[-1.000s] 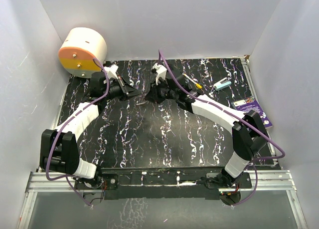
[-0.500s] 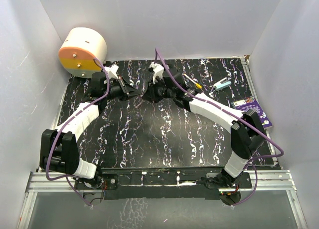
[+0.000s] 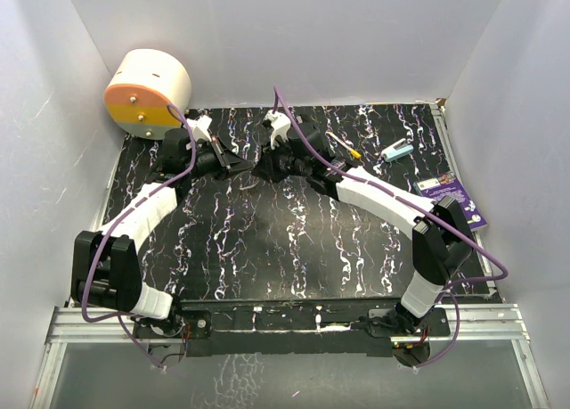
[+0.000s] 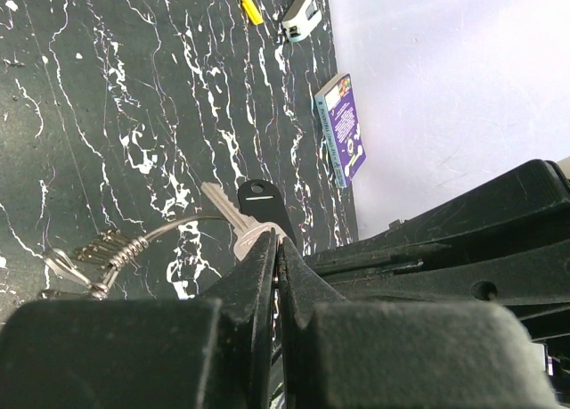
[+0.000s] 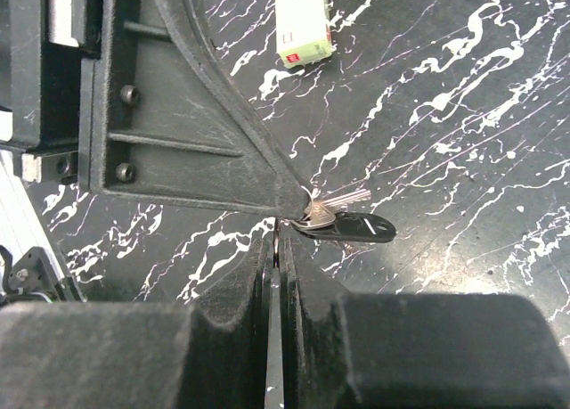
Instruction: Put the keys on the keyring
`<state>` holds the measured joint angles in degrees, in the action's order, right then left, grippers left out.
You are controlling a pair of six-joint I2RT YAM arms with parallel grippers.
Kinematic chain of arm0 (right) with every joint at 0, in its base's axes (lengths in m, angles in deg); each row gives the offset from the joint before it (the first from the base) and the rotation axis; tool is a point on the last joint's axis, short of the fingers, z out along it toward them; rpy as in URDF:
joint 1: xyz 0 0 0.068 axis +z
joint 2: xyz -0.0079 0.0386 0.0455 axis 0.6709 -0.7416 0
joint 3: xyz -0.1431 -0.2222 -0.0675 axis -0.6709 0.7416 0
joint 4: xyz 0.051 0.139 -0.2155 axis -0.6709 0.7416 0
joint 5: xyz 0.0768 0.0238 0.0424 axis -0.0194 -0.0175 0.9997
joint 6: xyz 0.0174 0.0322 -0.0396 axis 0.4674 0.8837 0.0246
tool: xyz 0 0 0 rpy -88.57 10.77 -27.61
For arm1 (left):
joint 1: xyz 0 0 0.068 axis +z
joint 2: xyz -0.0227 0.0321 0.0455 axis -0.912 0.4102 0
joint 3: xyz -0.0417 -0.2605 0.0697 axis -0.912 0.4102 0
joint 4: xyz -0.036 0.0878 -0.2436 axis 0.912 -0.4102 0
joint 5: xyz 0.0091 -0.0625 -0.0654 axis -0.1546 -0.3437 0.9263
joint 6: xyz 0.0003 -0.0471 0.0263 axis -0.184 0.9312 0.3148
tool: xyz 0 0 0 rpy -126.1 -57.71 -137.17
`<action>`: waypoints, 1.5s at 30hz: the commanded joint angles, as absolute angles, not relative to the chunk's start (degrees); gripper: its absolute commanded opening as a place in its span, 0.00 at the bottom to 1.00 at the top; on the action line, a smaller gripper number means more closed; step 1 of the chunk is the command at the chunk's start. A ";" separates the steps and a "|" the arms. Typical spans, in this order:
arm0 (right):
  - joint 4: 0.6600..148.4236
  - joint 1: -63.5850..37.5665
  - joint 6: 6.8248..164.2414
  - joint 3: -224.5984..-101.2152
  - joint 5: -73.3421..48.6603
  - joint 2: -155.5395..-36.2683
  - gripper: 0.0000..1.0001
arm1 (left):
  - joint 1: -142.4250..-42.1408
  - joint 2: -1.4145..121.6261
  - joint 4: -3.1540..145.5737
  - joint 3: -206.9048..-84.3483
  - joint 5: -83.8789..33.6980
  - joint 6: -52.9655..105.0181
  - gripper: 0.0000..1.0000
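Left gripper (image 3: 240,166) is out over the far middle of the table (image 3: 267,249). Its fingers (image 4: 258,275) are pressed together with only a thin slit between them. They are pinched on the head of the keys (image 4: 233,217) right at the tip.

The bunch is one plain silver key plus one black-headed key. It sticks out just past the left gripper's tip and is held high over the black marbled top. From the right wrist, the same keys (image 5: 338,215) sit at the point of the left gripper (image 5: 298,200), blades pointing away from it.

The keyring (image 4: 120,247) is a thin wire loop with a coiled end. It runs from the key heads and trails out beyond the left gripper's tip. It does not touch the table.

Right gripper (image 3: 260,169) is just right of the left gripper, tip to tip and nearly touching. Its fingers (image 5: 254,284) are closed tight. I cannot tell whether anything is caught between them. Its tip sits just beside the keys.

- Book (image 3: 450,195): purple, well right of the left gripper at the table edge, also seen in the left wrist view.
- Yellow-handled tool (image 3: 343,146): right of the left gripper, beyond the right arm.
- Small teal device (image 3: 398,151): further right again.
- Cream-and-orange drum (image 3: 147,93): left of and behind the left gripper, in the far corner.
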<state>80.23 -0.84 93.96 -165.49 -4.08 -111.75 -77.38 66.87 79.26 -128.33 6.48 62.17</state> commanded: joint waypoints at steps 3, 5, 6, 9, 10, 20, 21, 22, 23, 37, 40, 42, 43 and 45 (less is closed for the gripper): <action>76.19 -0.79 95.47 -167.96 -8.99 -110.54 0.08 | -77.76 65.36 78.95 -129.44 7.71 61.94 0.00; 76.07 -0.78 95.59 -168.40 -8.86 -110.78 0.08 | -77.98 65.51 79.02 -129.54 7.74 61.99 0.00; 76.12 -0.77 95.66 -168.64 -8.83 -111.03 0.08 | -78.05 65.60 79.08 -129.47 7.76 62.06 0.00; 75.89 -0.79 95.79 -169.07 -8.74 -111.39 0.08 | -78.21 65.65 79.10 -129.50 7.80 62.17 0.00; 75.72 -0.80 95.97 -169.19 -8.66 -111.61 0.08 | -78.19 65.72 79.05 -129.45 7.72 62.17 0.00; 73.95 -0.37 96.93 -170.11 -8.01 -113.56 0.08 | -78.40 66.26 79.75 -129.15 8.08 63.48 0.00; 73.54 -0.29 96.98 -170.03 -8.07 -113.56 0.08 | -78.45 66.26 79.67 -129.18 8.13 63.59 0.00; 73.05 -0.28 97.13 -169.91 -8.17 -113.61 0.08 | -78.51 66.28 79.65 -129.14 8.13 63.66 0.00; 72.70 -0.30 97.24 -169.84 -8.34 -113.61 0.08 | -78.45 66.26 79.72 -129.02 8.13 63.89 0.00; 66.95 0.82 99.88 -170.20 -6.02 -118.80 0.08 | -78.44 66.73 82.59 -126.33 8.66 69.24 0.00; 66.61 1.03 99.84 -170.25 -6.14 -119.31 0.08 | -78.45 66.79 83.04 -125.94 8.95 70.43 0.00; 66.57 1.02 99.90 -170.24 -6.26 -119.30 0.08 | -78.41 66.93 83.38 -125.76 9.09 71.16 0.00; 66.53 1.04 99.80 -170.03 -6.41 -119.26 0.08 | -78.37 66.84 83.35 -125.69 9.02 71.40 0.00; 66.61 1.03 99.66 -169.69 -6.68 -119.03 0.08 | -78.28 66.79 83.41 -125.47 8.99 71.70 0.00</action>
